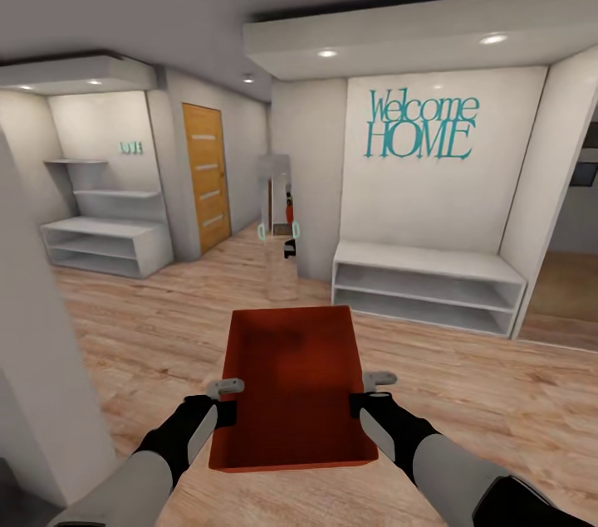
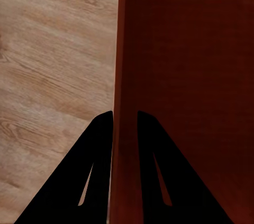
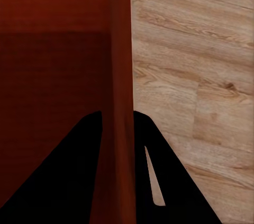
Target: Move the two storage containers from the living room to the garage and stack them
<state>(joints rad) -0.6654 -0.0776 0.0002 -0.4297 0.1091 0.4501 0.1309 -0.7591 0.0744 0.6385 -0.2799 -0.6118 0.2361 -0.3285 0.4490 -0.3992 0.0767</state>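
We held one orange-red, open-top storage container [image 1: 292,394], left fingers [image 2: 100,144] and right fingers [image 3: 140,144] clamping its side walls.

Open wood floor [image 1: 465,378] ahead (mirror pillar [image 1: 278,228] centre).

White bench shelf [image 1: 428,286] below teal "Welcome HOME" lettering [image 1: 422,125].

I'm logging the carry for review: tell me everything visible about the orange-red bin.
The orange-red rectangular open-top storage container has plain straight walls, looks like plastic and is empty. It is held level above the light wood plank floor, the left gripper and right gripper each pinching a side wall between black fingers.
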